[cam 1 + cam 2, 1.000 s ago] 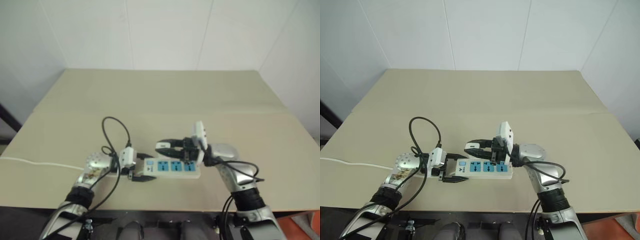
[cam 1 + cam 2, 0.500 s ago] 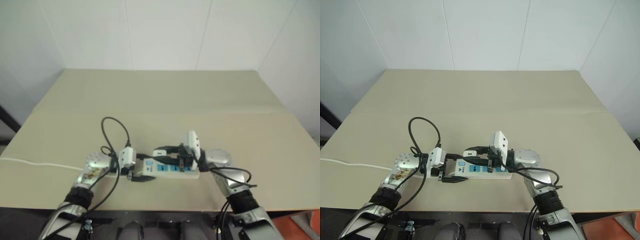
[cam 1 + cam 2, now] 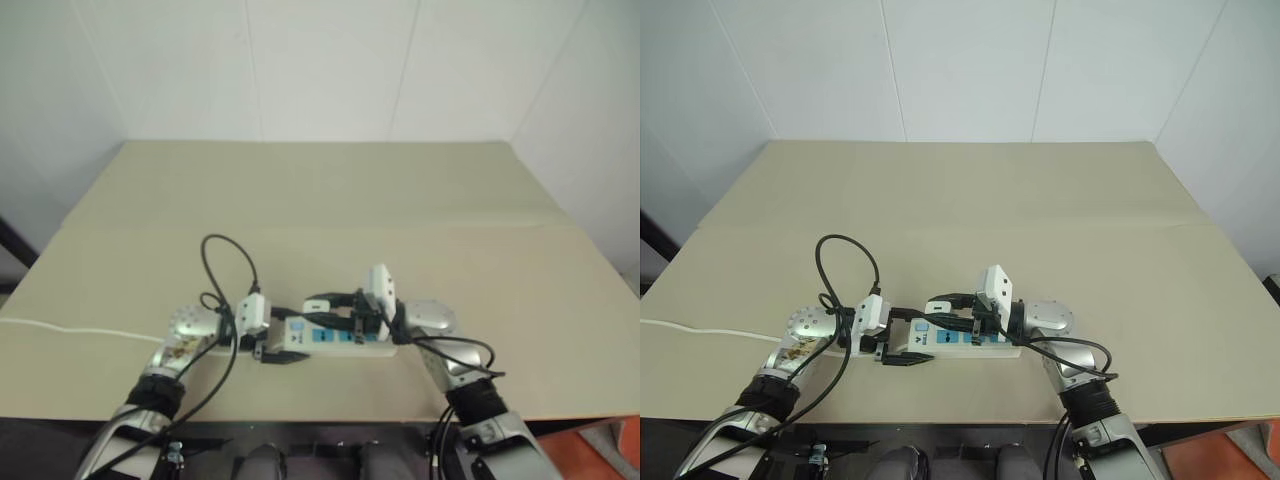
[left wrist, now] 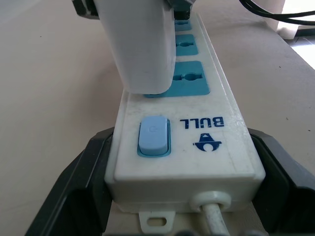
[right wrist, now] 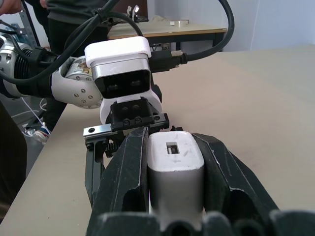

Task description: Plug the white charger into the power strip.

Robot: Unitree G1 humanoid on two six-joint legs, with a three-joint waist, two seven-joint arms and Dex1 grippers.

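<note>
We take the power strip point(image 3: 962, 339) as our landmark: it lies flat on the tabletop point(image 3: 970, 210) near the front edge, its long axis running across in front of us, the switch and cord end toward our left arm.

Our left gripper point(image 3: 902, 336) straddles that cord end. In the left wrist view its two black fingers point(image 4: 74, 184) stand wide apart, one on each long side of the strip's body and right up against it, so we read it as bracing the strip; whether it actually presses the sides we cannot tell.

Our right gripper point(image 5: 174, 162) is closed on the white charger point(image 5: 175, 169), one finger flat on each side face. It reaches in from the strip's far end, lying along the strip's length and pointing toward the left gripper.

The relation that matters is the charger over the socket faces. In the left wrist view the charger point(image 4: 138, 46) stands upright over the blue socket face point(image 4: 189, 78) nearest the switch point(image 4: 153, 135), its lower edge right at that face. Its pins are hidden, so we cannot tell whether they have entered the holes or merely sit on top.

We judge the plug-in to be under way but unfinished. The coming move should be a straight press down into the strip, with the charger kept square to the socket while the left gripper steadies the strip. A tilt of the charger would be the likeliest way to jam it.
</note>
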